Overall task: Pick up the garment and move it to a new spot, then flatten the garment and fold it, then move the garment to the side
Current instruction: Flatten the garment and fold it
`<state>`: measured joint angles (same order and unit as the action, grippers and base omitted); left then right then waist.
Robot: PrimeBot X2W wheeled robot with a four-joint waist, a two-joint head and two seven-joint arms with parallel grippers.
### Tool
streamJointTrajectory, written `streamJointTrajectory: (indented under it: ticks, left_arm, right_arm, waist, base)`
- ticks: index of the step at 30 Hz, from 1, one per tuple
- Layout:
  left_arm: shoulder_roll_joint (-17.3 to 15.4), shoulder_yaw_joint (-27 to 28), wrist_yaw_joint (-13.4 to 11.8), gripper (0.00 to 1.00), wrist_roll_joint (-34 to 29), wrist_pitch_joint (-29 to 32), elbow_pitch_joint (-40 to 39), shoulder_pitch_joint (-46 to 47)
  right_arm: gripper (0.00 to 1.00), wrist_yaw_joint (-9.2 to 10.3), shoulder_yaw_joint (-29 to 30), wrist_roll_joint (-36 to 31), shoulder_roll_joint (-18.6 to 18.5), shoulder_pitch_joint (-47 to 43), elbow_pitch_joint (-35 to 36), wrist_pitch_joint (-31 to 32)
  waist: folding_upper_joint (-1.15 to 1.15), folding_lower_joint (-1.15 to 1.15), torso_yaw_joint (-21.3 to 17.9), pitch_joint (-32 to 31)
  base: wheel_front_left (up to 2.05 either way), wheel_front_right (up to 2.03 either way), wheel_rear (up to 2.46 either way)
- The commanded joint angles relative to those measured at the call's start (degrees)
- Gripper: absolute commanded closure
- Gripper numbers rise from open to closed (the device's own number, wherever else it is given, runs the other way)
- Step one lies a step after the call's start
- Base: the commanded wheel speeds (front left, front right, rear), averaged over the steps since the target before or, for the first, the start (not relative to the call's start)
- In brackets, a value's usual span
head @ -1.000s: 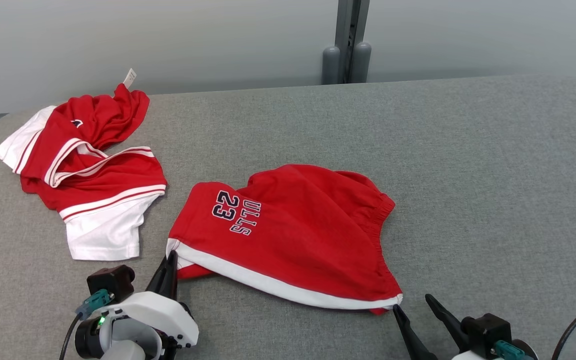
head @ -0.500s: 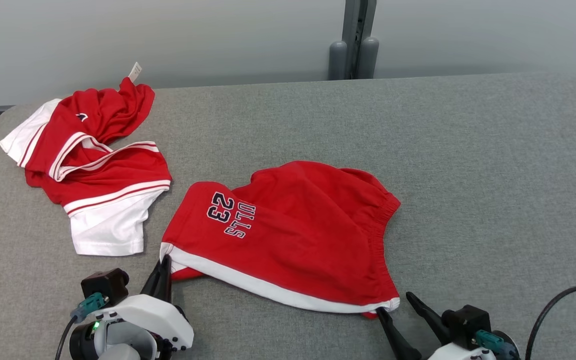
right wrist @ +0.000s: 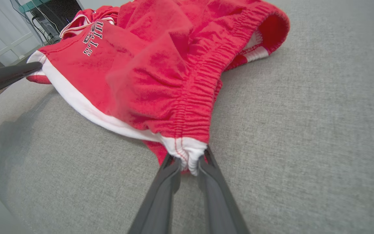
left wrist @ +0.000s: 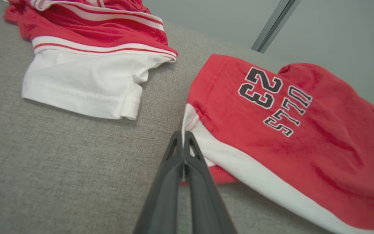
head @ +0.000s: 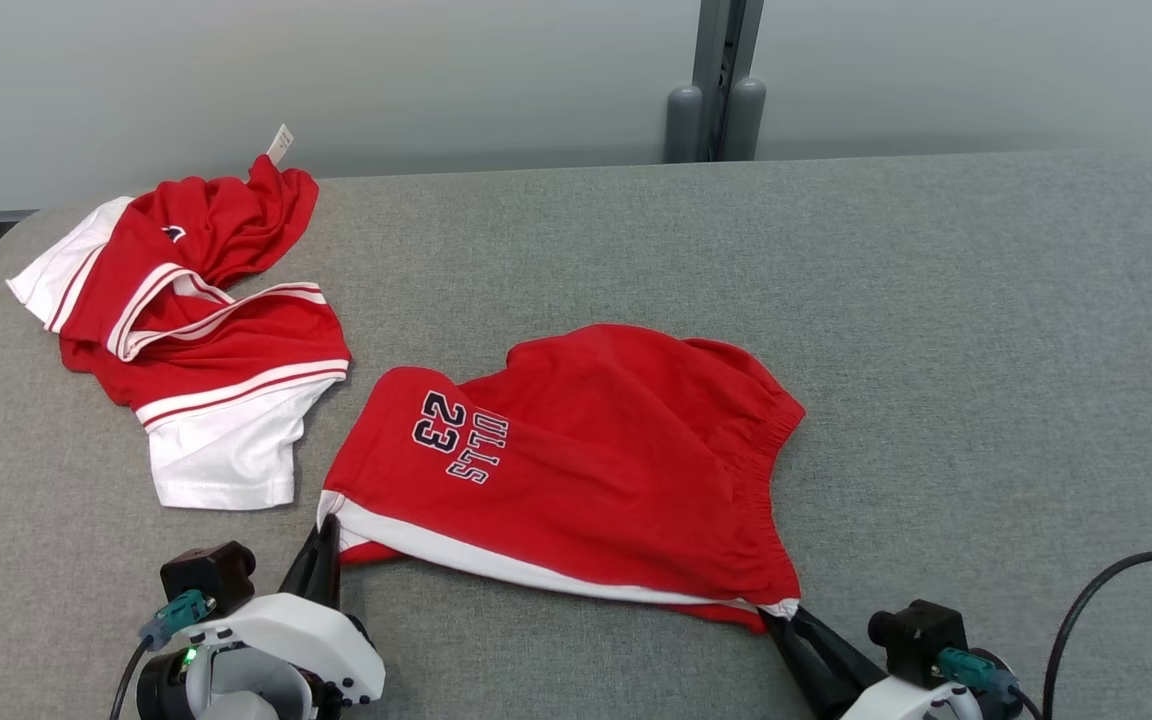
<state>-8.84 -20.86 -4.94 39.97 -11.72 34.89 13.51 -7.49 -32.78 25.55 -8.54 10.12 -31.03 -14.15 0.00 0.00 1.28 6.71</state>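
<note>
The garment (head: 586,470), red shorts with a white hem band and "23" lettering, lies crumpled on the grey padded table (head: 986,330). My left gripper (head: 326,530) is at its near left corner, shut on the white hem, as the left wrist view shows (left wrist: 183,135). My right gripper (head: 781,620) is at the near right corner. In the right wrist view its fingers (right wrist: 188,159) pinch the bunched white corner below the elastic waistband of the garment (right wrist: 161,81). The left gripper's dark fingers (right wrist: 11,76) also show there, at the far hem corner.
A second red and white garment (head: 196,340) lies heaped at the table's far left, close to the shorts (left wrist: 86,74). A grey post (head: 716,100) stands behind the table. A black cable (head: 1116,590) loops at the lower right. Bare table stretches to the right.
My right gripper's fingers, open beside the right hem corner before, have closed on it. The left gripper stays shut on its corner. The camera has shifted a little.
</note>
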Motion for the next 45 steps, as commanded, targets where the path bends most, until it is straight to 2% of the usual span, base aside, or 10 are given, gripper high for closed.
streamJointTrajectory:
  ticks: [1,2,3,12,18,26,32,38,42,45]
  left_arm:
    - [-0.5,0.2,-0.1,1.0,0.5,-0.4,-0.2,0.4]
    - [-0.6,0.2,0.0,1.0,0.5,-0.6,-0.5,0.3]
    - [-0.6,0.2,0.2,1.0,0.5,-0.7,-0.8,0.3]
    - [0.7,1.4,3.0,1.0,0.8,-2.9,-9.1,0.8]
    - [1.9,1.7,4.4,1.0,2.7,-2.5,-18.6,0.4]
    - [1.5,2.0,4.0,1.0,6.1,2.4,-34.0,1.1]
    - [-1.0,2.4,2.3,1.0,8.0,10.1,-44.4,5.7]
    - [-4.6,1.8,2.9,1.0,5.9,16.8,-40.4,16.4]
    - [-6.0,2.2,3.8,1.0,3.2,18.4,-32.7,28.2]
    - [-6.0,2.6,4.2,1.0,1.0,18.3,-26.0,38.9]
  right_arm:
    - [0.87,-0.01,0.5,0.3,-0.8,0.7,0.6,-0.5]
    - [0.97,-0.01,0.8,0.5,-1.0,0.6,1.2,-0.7]
    - [1.0,-0.01,1.1,0.9,-1.0,0.4,1.9,-0.7]
    - [1.0,-0.01,4.8,7.6,-3.2,-0.4,12.5,-1.0]
    - [1.0,-0.01,8.8,10.8,-6.5,0.3,22.2,0.3]
    - [1.0,-0.01,15.3,13.4,-10.9,-0.4,35.1,4.2]
    - [1.0,-0.01,20.1,15.2,-13.0,1.5,43.1,10.0]
    - [1.0,-0.01,19.6,16.1,-14.7,9.5,41.7,15.0]
    - [1.0,-0.01,16.9,15.5,-14.4,21.2,35.8,16.5]
    - [1.0,-0.01,15.2,16.0,-11.6,32.9,28.9,16.0]
  waist:
    - [0.0,0.0,-0.1,-0.1]
    - [0.0,0.0,-0.2,-0.2]
    - [0.0,0.0,-0.4,-0.3]
    - [0.0,0.0,-1.1,-1.9]
    - [0.0,0.0,-1.7,-3.9]
    - [0.0,0.0,-2.5,-6.4]
    - [0.0,0.0,-2.8,-6.1]
    - [0.0,0.0,-2.5,-1.4]
    - [0.0,0.0,-2.6,4.0]
    - [0.0,0.0,-3.0,8.9]
  base:
    - [0.0,0.0,0.0]
    - [0.0,0.0,0.0]
    - [0.0,0.0,0.0]
    - [0.0,0.0,0.0]
    - [0.0,0.0,0.0]
    - [0.0,0.0,0.0]
    - [0.0,0.0,0.0]
    - [0.0,0.0,0.0]
    - [0.0,0.0,0.0]
    - [0.0,0.0,0.0]
